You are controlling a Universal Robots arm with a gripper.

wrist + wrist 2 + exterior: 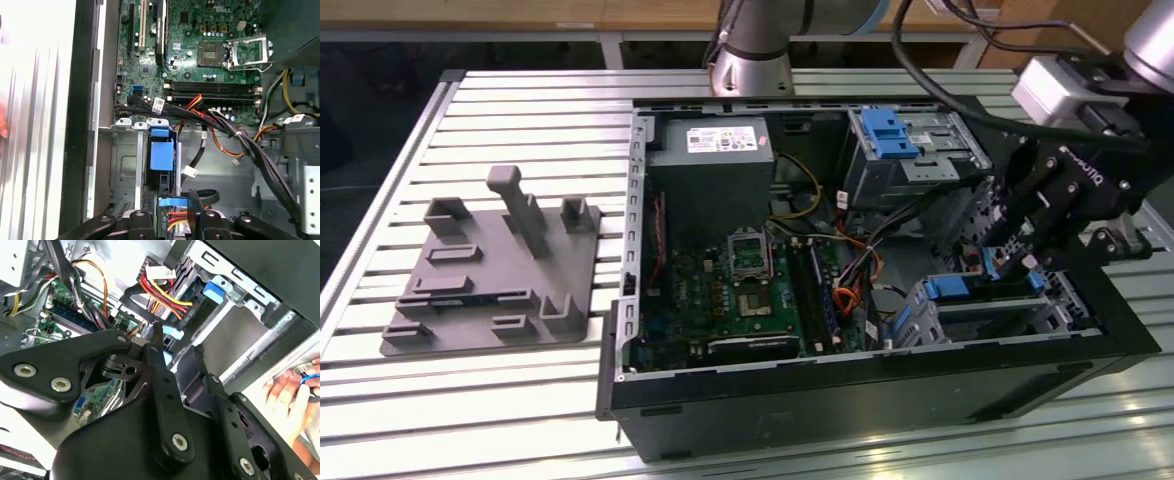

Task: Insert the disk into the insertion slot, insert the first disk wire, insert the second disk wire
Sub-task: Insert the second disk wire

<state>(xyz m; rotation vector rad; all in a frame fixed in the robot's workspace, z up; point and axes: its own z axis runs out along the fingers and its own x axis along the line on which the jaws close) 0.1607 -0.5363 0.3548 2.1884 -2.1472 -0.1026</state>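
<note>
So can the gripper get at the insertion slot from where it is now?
Probably yes: the gripper hangs right above the insertion slot inside the open case, with the blue carrier just ahead and a thin light-blue strip between.

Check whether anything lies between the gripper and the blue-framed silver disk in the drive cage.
In the first wrist view, a thin light-blue strip lies across the gap between the gripper and the blue-framed disk in the small silver metal cage. The black cable bundle runs beside it, not across.
</note>
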